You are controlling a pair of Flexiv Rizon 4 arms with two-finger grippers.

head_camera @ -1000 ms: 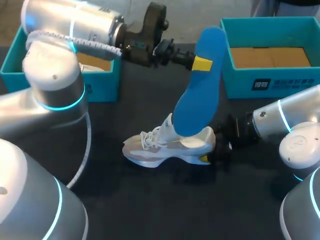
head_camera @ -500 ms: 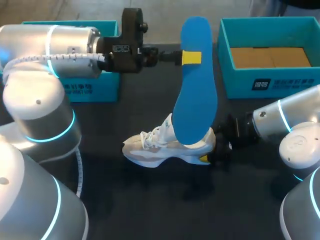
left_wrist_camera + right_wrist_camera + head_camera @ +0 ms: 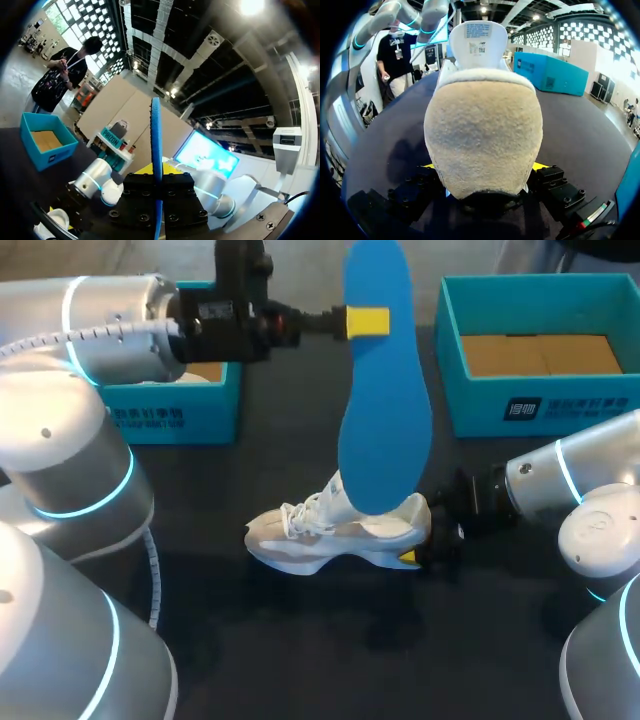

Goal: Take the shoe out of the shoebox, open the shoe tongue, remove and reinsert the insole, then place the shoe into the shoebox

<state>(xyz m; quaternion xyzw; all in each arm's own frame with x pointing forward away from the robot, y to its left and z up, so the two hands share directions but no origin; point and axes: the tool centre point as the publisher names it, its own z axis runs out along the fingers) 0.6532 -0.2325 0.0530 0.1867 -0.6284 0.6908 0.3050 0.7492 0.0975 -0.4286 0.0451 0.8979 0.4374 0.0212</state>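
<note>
Reaching in level from the left, high over the dark tabletop: left fingers pinching the top end of a long, flat blue insole. Hung upright, lower end over the opening of a white-and-grey laced sneaker, sole-down mid-tabletop. Low from the right: right fingers clamped on both sides of its heel.
</note>
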